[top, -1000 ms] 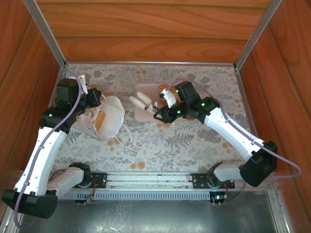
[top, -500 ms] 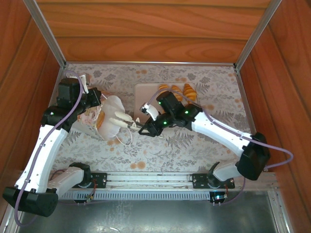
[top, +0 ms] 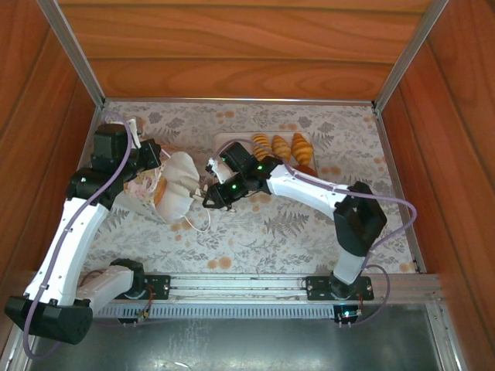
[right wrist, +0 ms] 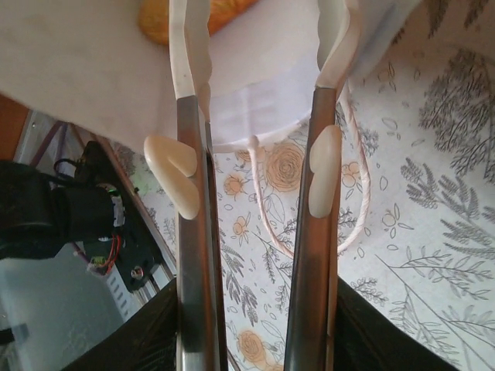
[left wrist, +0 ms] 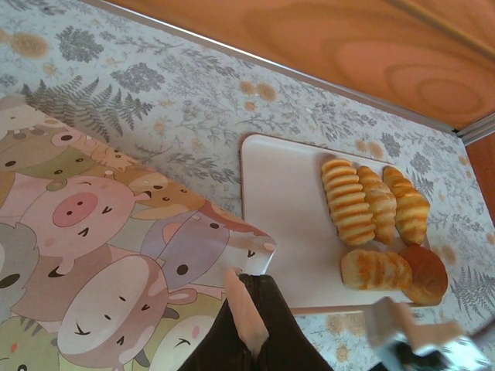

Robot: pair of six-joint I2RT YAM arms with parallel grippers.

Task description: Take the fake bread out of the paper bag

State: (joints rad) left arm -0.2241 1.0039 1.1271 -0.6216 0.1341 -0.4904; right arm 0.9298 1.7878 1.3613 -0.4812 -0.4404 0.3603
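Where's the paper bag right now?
Top view: the paper bag lies left of centre, at the left claw, left of the tray, the right claw reaching its mouth.

Bright, warm, even light; soft shadows; paper bag (right wrist: 77, 62) glares white, slightly blurred.

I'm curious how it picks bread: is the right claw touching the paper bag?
Cannot tell. In the right wrist view the right gripper reaches open over the paper bag, but its fingertips run off the picture's top edge.
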